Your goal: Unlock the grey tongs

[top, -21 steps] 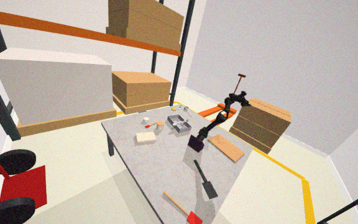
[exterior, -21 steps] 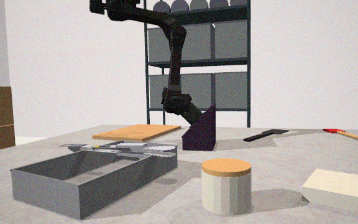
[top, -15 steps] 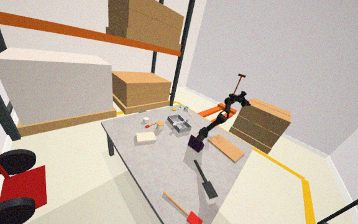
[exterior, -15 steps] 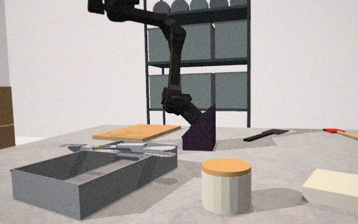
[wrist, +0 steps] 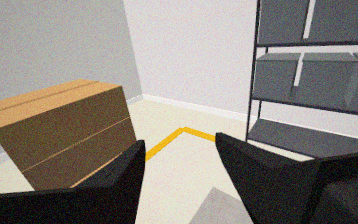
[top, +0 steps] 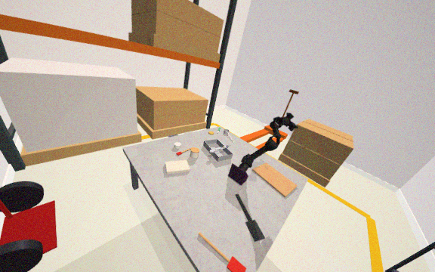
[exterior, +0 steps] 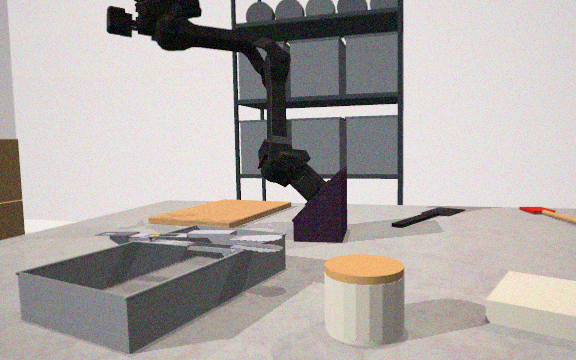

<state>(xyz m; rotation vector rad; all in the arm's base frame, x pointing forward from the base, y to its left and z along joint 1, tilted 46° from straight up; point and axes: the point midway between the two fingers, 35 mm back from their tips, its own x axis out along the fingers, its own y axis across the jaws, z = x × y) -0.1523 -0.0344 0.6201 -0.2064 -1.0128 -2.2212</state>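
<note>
The grey tongs [top: 220, 149] [exterior: 212, 235] lie across the roasting tin [top: 223, 158] [exterior: 73, 306], resting on its rim, with their arms close together. A small yellow spot shows near one end in the exterior view. The lock's state is too small to tell. The wooden board [top: 274, 179] [exterior: 223, 213] lies flat with nothing on it. My gripper [wrist: 180, 141] [exterior: 119, 21] is partly open and empty, raised high above the table and well away from the tongs. Neither the tongs nor the board shows in the wrist view.
The arm's dark base [top: 238, 174] [exterior: 321, 215] stands between tin and board. A lidded jar [top: 194, 153] [exterior: 364, 302] and a cream block [top: 177, 167] [exterior: 550, 302] stand near the tin. A black spatula [top: 254, 230] and a red-headed tool [top: 236, 264] lie beyond the base.
</note>
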